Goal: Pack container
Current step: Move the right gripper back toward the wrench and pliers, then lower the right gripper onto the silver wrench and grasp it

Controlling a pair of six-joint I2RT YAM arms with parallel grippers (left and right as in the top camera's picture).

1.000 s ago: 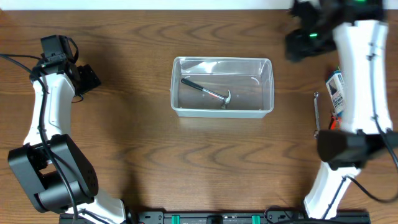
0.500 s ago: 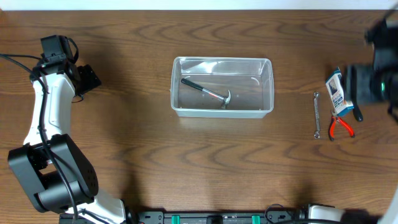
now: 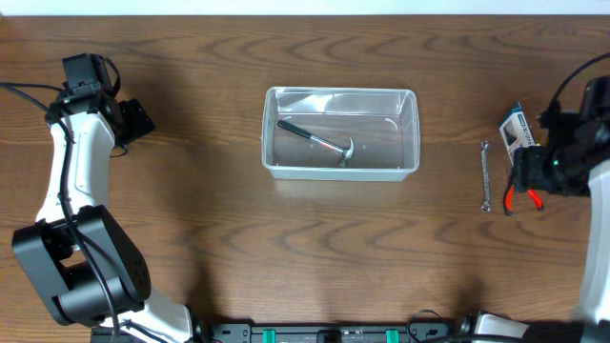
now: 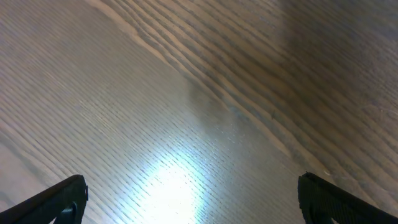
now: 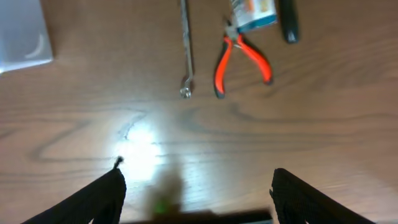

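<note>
The right tool (image 5: 198, 186) is wide open and holds nothing; the container (image 5: 22, 34) lies well apart, ahead and to its left.

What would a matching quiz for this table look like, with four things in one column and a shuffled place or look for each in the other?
Column one:
1. hammer
2. wrench
3. pliers
4. left pincer

Column two:
A. open over bare wood, with nothing between its fingers
B. lying inside the container
C. has red handles
D. flat on the table, between the container and the pliers

Pairs: 1-B, 2-D, 3-C, 4-A.
</note>
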